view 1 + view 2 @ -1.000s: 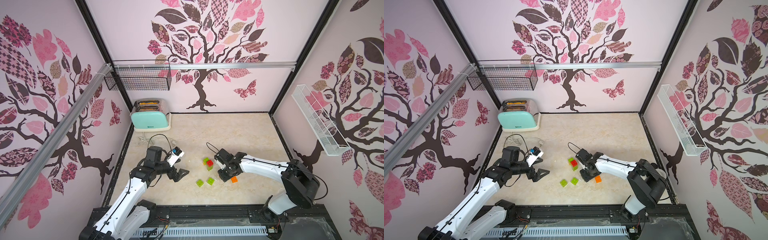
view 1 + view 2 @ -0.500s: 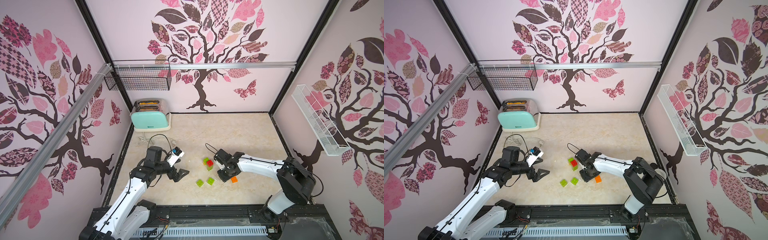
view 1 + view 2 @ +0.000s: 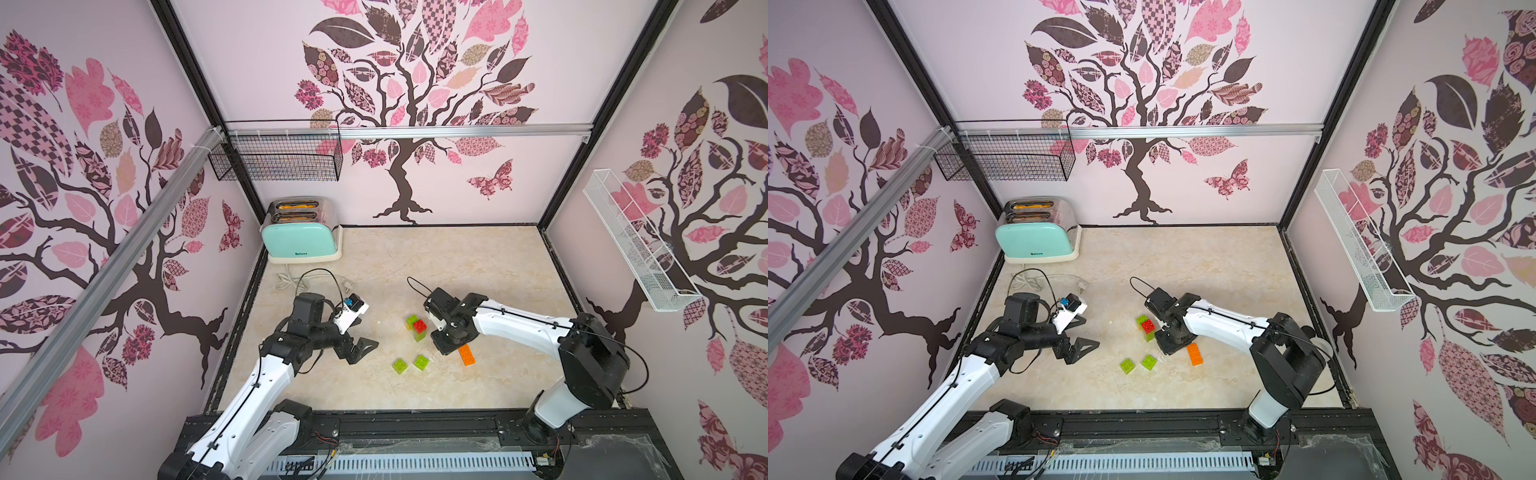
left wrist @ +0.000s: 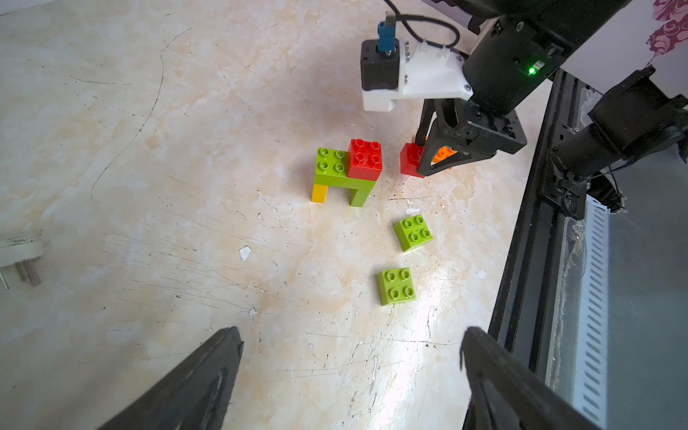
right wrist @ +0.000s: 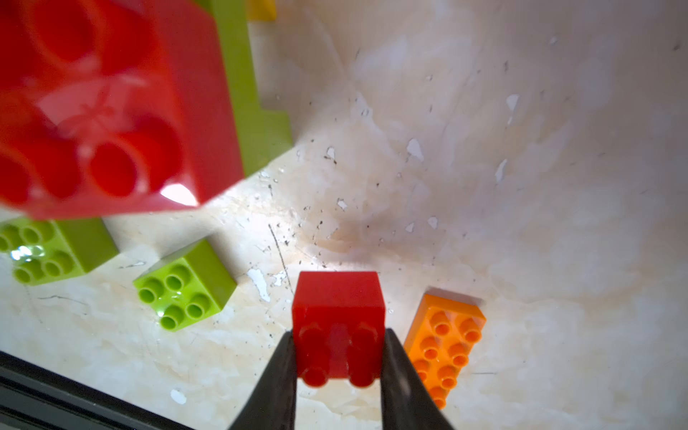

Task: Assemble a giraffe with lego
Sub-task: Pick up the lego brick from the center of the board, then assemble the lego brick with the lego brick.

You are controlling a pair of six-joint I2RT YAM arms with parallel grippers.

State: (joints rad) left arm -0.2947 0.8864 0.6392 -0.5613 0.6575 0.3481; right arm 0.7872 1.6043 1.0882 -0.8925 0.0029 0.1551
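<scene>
Bimanual assembly cell, seen from the front. The half-built giraffe (image 4: 346, 175) stands near the middle of the worktop (image 3: 457, 266). A yellow leg (image 4: 319, 193) and a green leg (image 4: 359, 197) carry a long green brick (image 4: 346, 182), which is topped by a mounted red brick (image 4: 365, 158) on one half, the other half bare.

Just right of the figure, the right gripper (image 5: 338, 357) reaches down and pinches a loose red brick (image 5: 337, 309), one finger pressed to each side face. Whether that brick has left the surface cannot be told. The long orange brick (image 5: 445, 346) lies flat just beyond, to the right, apart from the red one. A loose green brick (image 4: 413, 232) and a second green brick (image 4: 396, 286) lie nearer the front edge than the giraffe.

The left gripper (image 4: 350, 338) hangs over the worktop on the left, jaws spread wide and empty, well apart from every brick. A mint toaster (image 3: 299, 243) stands in the far left corner.

Step in hand, as judged: pick-up of the second red brick, with four bricks not yet joined.

The next move calls for a clean lift, a short carry leftward over the figure, and alignment with open studs. The press must then be square, since the body rests on two narrow legs and an off-centre push could topple it.
</scene>
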